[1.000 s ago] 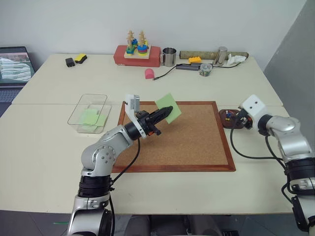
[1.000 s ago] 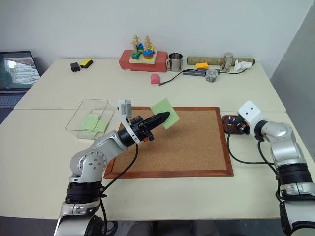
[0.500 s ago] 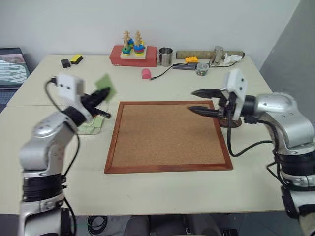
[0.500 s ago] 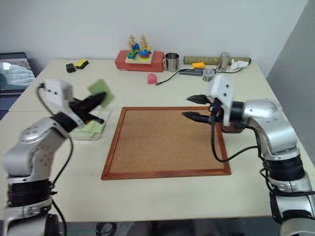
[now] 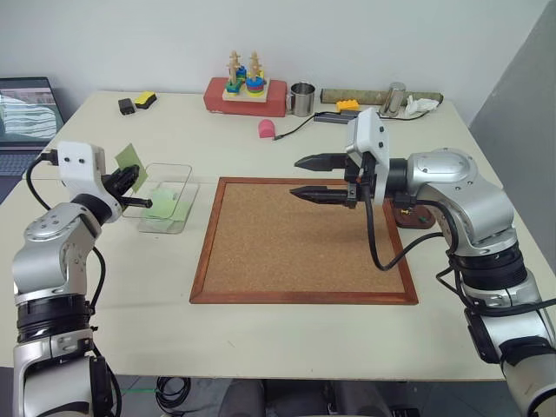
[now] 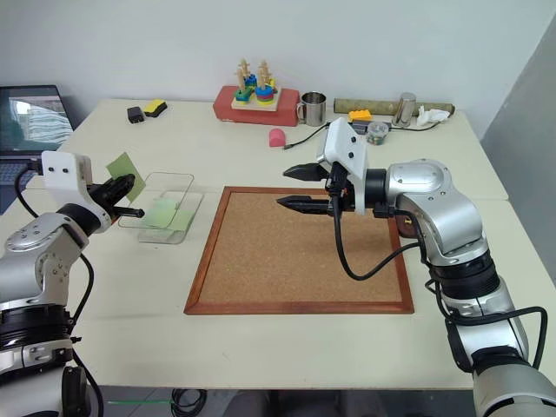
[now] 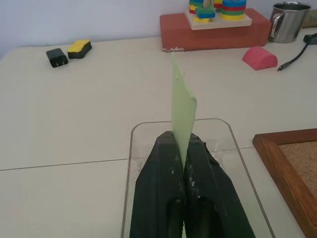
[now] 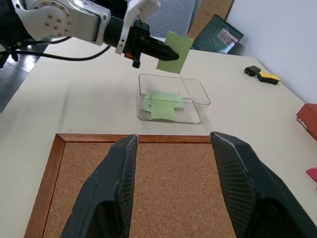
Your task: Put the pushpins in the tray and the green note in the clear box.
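My left gripper [image 5: 130, 180] is shut on the green note [image 5: 129, 156], which stands on edge above the fingertips. It hovers at the left end of the clear box [image 5: 189, 187], just over its rim [image 7: 132, 148]. Other green slips [image 8: 161, 104] lie inside the box. My right gripper [image 5: 298, 176] is open and empty, pointing left above the far part of the corkboard [image 5: 304, 252]. The dark tray [image 5: 415, 218] sits by the board's right edge, mostly behind my right arm. I cannot make out the pushpins.
Along the table's far edge stand a red block with a stacking toy [image 5: 246, 91], a metal mug [image 5: 301, 98], a pink piece [image 5: 265, 129] with a cable, and a black and a yellow item [image 5: 135, 102]. A laptop [image 5: 26, 109] is at the far left.
My left gripper carried the green note left, off the corkboard to the clear box. My right gripper swung left from the tray to over the board, jaws open.
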Controlling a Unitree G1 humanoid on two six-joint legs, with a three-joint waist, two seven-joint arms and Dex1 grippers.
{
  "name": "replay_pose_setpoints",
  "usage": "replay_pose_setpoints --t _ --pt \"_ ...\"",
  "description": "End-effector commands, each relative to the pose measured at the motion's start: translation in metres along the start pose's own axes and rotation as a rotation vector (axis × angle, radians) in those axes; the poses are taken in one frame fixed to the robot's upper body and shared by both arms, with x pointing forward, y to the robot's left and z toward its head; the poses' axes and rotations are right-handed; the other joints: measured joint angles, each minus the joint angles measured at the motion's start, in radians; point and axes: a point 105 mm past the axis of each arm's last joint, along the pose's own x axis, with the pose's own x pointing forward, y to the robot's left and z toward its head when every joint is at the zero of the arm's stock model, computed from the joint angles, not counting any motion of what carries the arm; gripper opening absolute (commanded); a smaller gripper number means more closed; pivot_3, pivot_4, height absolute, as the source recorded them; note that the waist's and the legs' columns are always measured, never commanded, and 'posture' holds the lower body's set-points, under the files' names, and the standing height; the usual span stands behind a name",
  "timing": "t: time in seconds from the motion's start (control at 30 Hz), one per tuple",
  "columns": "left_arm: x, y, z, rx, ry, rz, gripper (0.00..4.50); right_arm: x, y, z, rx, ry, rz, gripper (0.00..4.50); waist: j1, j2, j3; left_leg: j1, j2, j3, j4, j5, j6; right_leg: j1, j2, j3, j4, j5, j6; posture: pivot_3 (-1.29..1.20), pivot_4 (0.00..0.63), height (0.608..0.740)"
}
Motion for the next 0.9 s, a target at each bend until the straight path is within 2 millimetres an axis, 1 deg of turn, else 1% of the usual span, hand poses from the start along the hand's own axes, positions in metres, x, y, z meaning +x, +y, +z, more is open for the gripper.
replay_pose_setpoints --t 0.03,0.23,0.27,0.3,0.33,0.4,0.43,0.5,0.53,0.6,0.63,0.67,0.87,0.9 --pt "0.002 0.001 0.005 0.016 -0.009 -0.005 0.84 -0.003 0.001 0.011 -0.046 -0.019 0.004 2.43 -0.001 0.0 0.0 0.0 0.0 0.0 0.0 0.0 0.0 0.0 0.0 0.0 0.0 0.0 0.0 0.0 0.15 0.74" --pt "0.002 -0.002 0.007 0.045 -0.008 -0.03 1.98 -0.006 0.0 0.008 -0.038 -0.008 -0.013 2.43 -0.002 0.0 0.0 0.0 0.0 0.0 0.0 0.0 0.0 -0.001 0.0 0.0 0.0 0.0 0.0 0.0 0.15 0.74" --pt "0.003 -0.004 0.008 0.061 -0.005 -0.038 2.08 -0.006 0.0 0.007 -0.036 -0.007 -0.015 2.43 -0.002 0.0 0.0 0.0 0.0 0.0 0.0 0.0 0.0 -0.001 0.0 0.0 0.0 0.0 0.0 0.0 0.15 0.74" --pt "0.003 -0.005 0.008 0.074 -0.006 -0.046 2.34 -0.007 0.0 0.007 -0.035 -0.005 -0.018 2.43 -0.002 0.0 0.0 0.0 0.0 0.0 0.0 0.0 0.0 -0.001 0.0 0.0 0.0 0.0 0.0 0.0 0.15 0.74" --pt "0.003 -0.006 0.009 0.079 -0.006 -0.05 2.44 -0.007 0.0 0.006 -0.033 -0.004 -0.02 2.43 -0.002 0.0 0.0 0.0 0.0 0.0 0.0 0.0 0.0 -0.001 0.0 0.0 0.0 0.0 0.0 0.0 0.15 0.74" --pt "0.003 -0.008 0.009 0.118 -0.001 -0.057 2.91 -0.007 -0.001 0.006 -0.031 -0.002 -0.024 2.43 -0.002 0.0 0.0 0.0 0.0 0.0 0.0 0.0 0.0 -0.001 0.0 0.0 0.0 0.0 0.0 0.0 0.15 0.74" --pt "0.003 -0.008 0.008 0.145 0.006 -0.059 3.07 -0.007 -0.001 0.005 -0.029 -0.002 -0.026 2.43 -0.002 0.0 0.0 0.0 0.0 0.0 0.0 0.0 0.0 -0.001 0.0 0.0 0.0 0.0 0.0 0.0 0.15 0.74" --pt "0.003 -0.009 0.006 0.225 0.021 -0.059 3.48 -0.008 -0.001 0.005 -0.029 -0.001 -0.029 2.43 -0.002 0.0 0.0 0.0 0.0 0.0 0.0 0.0 0.0 -0.001 0.0 0.0 0.0 0.0 0.0 0.0 0.15 0.74" --pt "0.003 -0.009 0.006 0.245 0.023 -0.058 3.76 -0.008 -0.002 0.005 -0.029 0.0 -0.029 2.43 -0.002 0.0 0.0 0.0 0.0 0.0 0.0 0.0 0.0 -0.001 0.0 0.0 0.0 0.0 0.0 0.0 0.15 0.74" --pt "0.003 -0.01 0.005 0.29 0.03 -0.061 4.14 -0.008 -0.002 0.005 -0.029 0.0 -0.03 2.43 -0.002 0.0 0.0 0.0 0.0 0.0 0.0 0.0 0.0 -0.001 0.0 0.001 0.0 0.0 0.0 0.0 0.15 0.74" --pt "0.004 -0.012 0.004 0.306 0.036 -0.067 4.24 -0.008 -0.003 0.005 -0.03 0.0 -0.031 2.43 -0.002 0.0 0.0 0.0 0.0 0.0 0.0 0.0 0.0 -0.001 0.0 0.001 0.0 0.0 0.0 0.0 0.15 0.74" --pt "0.004 -0.014 0.002 0.332 0.045 -0.077 4.49 -0.008 -0.003 0.006 -0.032 0.0 -0.032 2.43 -0.002 0.0 0.0 0.0 0.0 0.0 0.0 0.0 0.0 -0.001 0.0 0.001 0.0 0.0 0.0 0.0 0.15 0.74" --pt "0.006 -0.021 -0.007 0.512 0.093 -0.112 4.5 -0.007 -0.005 0.007 -0.038 -0.004 -0.038 2.43 -0.002 0.0 0.0 0.0 0.0 0.001 0.0 0.0 0.0 -0.001 0.0 0.001 0.0 0.0 0.0 0.0 0.15 0.74" --pt "0.006 -0.023 -0.008 0.489 0.086 -0.124 4.5 -0.007 -0.005 0.007 -0.039 -0.004 -0.039 2.43 -0.002 0.0 0.0 0.0 0.0 0.001 0.0 0.0 0.0 -0.001 0.0 0.001 0.0 0.0 0.0 0.0 0.15 0.74"
